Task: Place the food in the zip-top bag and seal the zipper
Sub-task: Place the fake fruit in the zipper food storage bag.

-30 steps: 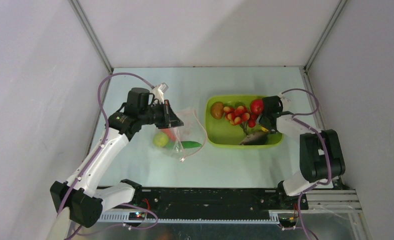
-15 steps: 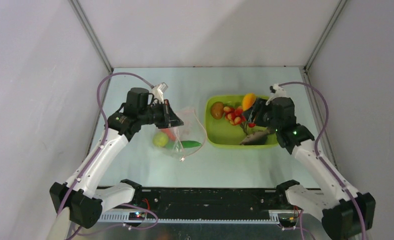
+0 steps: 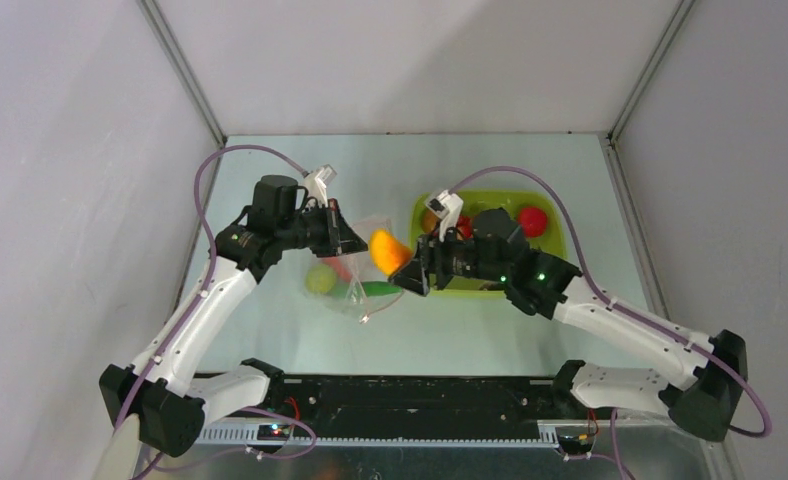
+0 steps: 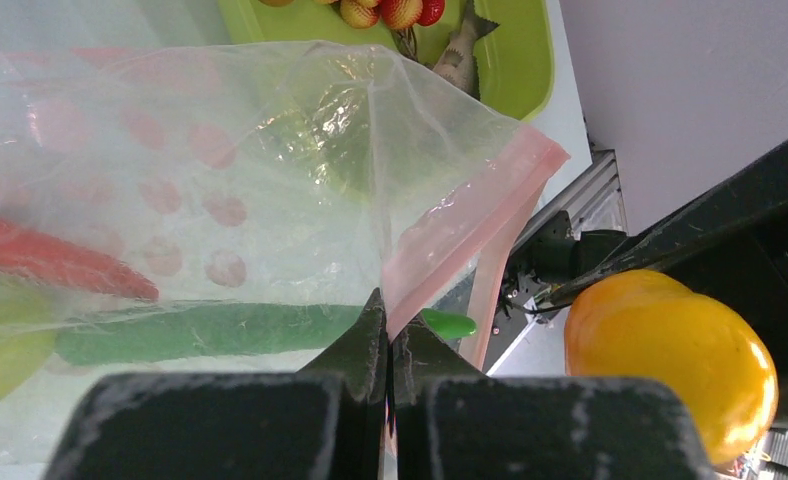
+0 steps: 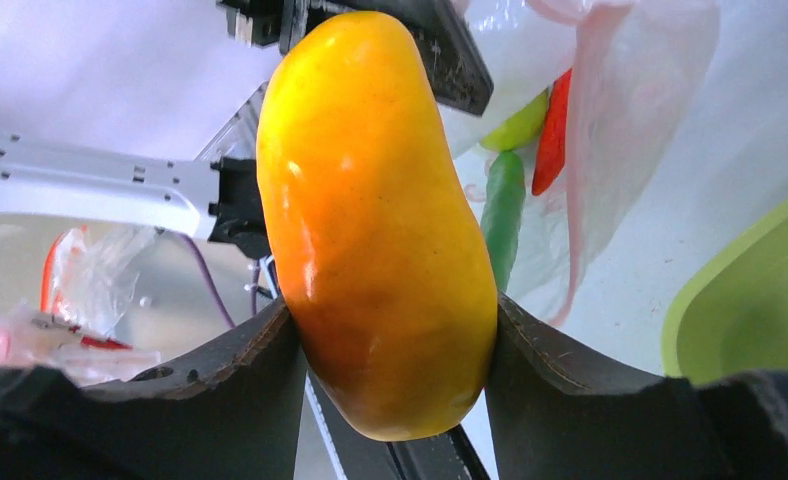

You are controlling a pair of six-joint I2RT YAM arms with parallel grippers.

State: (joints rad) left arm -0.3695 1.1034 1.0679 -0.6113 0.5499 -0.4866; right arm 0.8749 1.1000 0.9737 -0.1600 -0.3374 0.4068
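Note:
The clear zip-top bag (image 3: pixel 375 262) hangs over the table, and my left gripper (image 3: pixel 353 243) is shut on its mouth edge. The left wrist view shows the closed tips (image 4: pixel 388 312) pinching the film just beside the pinkish-red zipper (image 4: pixel 470 215). Inside the bag lie a lime (image 3: pixel 320 279), a long green pod (image 4: pixel 200 330) and a red piece (image 4: pixel 60 265). My right gripper (image 3: pixel 404 264) is shut on an orange-yellow piece (image 5: pixel 375 230), held in the air right beside the bag's mouth (image 5: pixel 610 120). The same piece (image 4: pixel 670 360) shows in the left wrist view.
The lime-green tub (image 3: pixel 540 282) stands at the right behind my right arm, with a red tomato (image 3: pixel 533 221) in it; the arm covers most of its contents. The black base rail (image 3: pixel 410 400) runs along the near edge.
My right arm lifted the orange-yellow piece out of the tub and swung left with it to the bag's mouth. The left arm and the bag have not moved.

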